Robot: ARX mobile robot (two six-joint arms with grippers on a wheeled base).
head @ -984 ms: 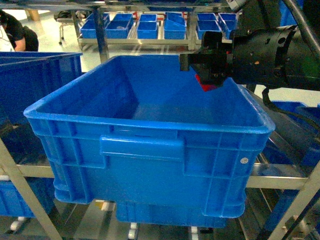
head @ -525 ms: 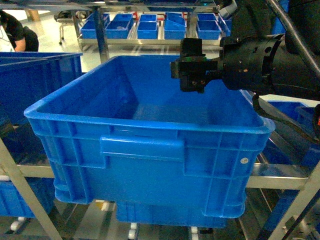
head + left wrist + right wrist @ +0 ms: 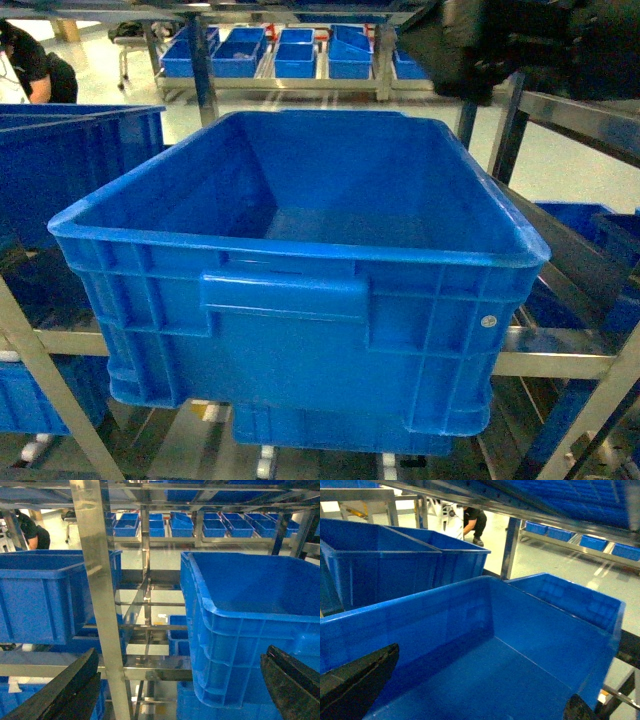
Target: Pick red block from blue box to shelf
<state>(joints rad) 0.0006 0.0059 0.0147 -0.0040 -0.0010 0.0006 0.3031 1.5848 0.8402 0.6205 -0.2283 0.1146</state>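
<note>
The right arm (image 3: 500, 40) shows in the head view only as a dark bulk in the top right corner. A second ago its gripper was at the far right rim of the big blue crate (image 3: 300, 300) with something red in its jaws. Half a second ago it still hung at that rim. Now it has lifted clear.

In its own wrist view the right gripper (image 3: 470, 700) is spread wide. One dark finger (image 3: 355, 685) shows at the lower left and only a tip at the lower right, with nothing between them. The crate's bare floor (image 3: 520, 655) lies directly below and ahead of it. The red block shows in none of the current views, so I cannot tell where it is.

The left gripper (image 3: 180, 685) is also spread wide and carries nothing. A steel upright of the shelf (image 3: 97, 605) stands just ahead of its left finger (image 3: 65, 690). The big crate's corner is ahead and to its right, and a second blue crate (image 3: 40, 600) sits ahead to its left.

No writing can be read. A small pale round mark (image 3: 487, 321) on the crate's front is too small to make out. The crate itself has not shifted on the shelf rails. Far beyond both grippers stand rows of small blue bins (image 3: 300, 50) and a person in black (image 3: 25, 60), bent over.
</note>
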